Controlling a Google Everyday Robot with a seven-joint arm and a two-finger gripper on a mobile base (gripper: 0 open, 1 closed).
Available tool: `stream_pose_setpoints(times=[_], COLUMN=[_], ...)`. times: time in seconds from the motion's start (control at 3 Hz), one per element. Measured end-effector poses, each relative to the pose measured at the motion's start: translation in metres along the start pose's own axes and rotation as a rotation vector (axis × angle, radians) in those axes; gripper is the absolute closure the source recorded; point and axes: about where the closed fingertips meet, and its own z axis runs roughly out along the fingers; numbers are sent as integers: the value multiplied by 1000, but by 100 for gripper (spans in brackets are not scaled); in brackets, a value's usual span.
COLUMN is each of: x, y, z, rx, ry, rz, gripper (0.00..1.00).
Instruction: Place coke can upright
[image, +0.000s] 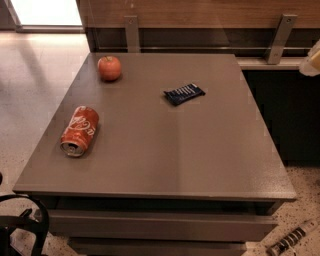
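Observation:
The coke can (80, 131) is red with white script. It lies on its side near the left edge of the grey table (200, 160), with its silver top facing the front edge. My gripper is not in view. Only a pale piece at the top right edge (312, 59), possibly part of my arm, shows, far from the can. Nothing touches the can.
A red apple (109, 68) sits at the table's back left. A dark blue snack packet (184, 94) lies at the back centre. A wooden wall with metal brackets stands behind the table. A black curved object (22, 225) is at the bottom left, and a striped object (294, 239) lies on the floor at the bottom right.

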Motion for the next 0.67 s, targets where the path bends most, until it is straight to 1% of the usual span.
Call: stream_pose_setpoints(times=[0.33,0.67], x=[-2,-19], y=[-1,-10], z=[1,10], rx=[-1,-19], ry=[-7,-84], rz=[-8,-100], gripper=[0,0])
